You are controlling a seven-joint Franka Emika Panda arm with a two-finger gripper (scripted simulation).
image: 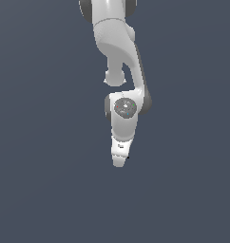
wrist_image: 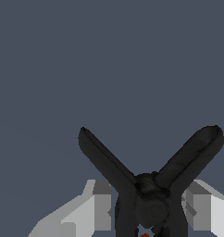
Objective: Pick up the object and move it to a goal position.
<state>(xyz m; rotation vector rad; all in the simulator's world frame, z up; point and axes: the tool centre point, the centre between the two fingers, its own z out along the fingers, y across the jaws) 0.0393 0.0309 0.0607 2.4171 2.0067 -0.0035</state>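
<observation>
Black clamp sits right btwn the white fingers of the end effector, which look pressed on its body, prongs sticking out. Best bet: keep the squeeze firm & move slow so it won't slip. Gray bench shows no goal mark.

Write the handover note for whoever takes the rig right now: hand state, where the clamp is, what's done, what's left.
Hand: the wrist view shows a finger on each side of the black clamp, apparently shut on its body; its two prongs splay out past the fingers, and a red tip shows near the frame's edge.
Exterior view: the arm points down and its hand hides nearly all of the clamp. Whether it is lifted cannot be told.
Done: grasp looks made.
Left: carry it to the goal; no goal marker shows in either view.
</observation>
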